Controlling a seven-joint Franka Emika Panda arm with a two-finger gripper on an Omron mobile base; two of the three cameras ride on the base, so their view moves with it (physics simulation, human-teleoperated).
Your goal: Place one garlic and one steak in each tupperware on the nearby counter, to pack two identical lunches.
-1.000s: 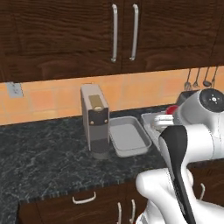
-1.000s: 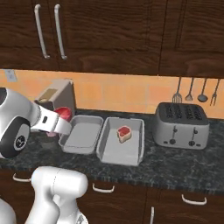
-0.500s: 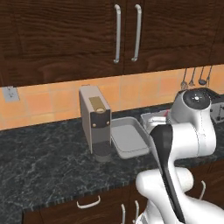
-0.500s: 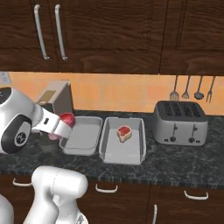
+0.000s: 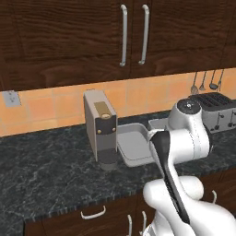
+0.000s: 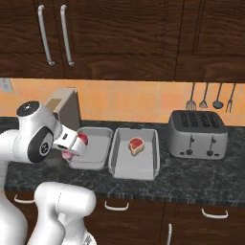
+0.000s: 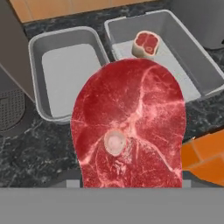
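Steak (image 7: 131,127), deep red, sits clamped in the half-open gripper (image 6: 75,145) over the front edge of the empty left tupperware (image 6: 94,143), so an early release could drop it on that rim or onto the counter (image 6: 191,174).

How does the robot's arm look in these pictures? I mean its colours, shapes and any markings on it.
The arm is glossy white, built of thick rounded segments. Its joints carry dark grey round caps, like the disc on its side in the right base view. A dark strip runs along one link. The end effector is a white block. I see no cables, but the disc bears a white marking.
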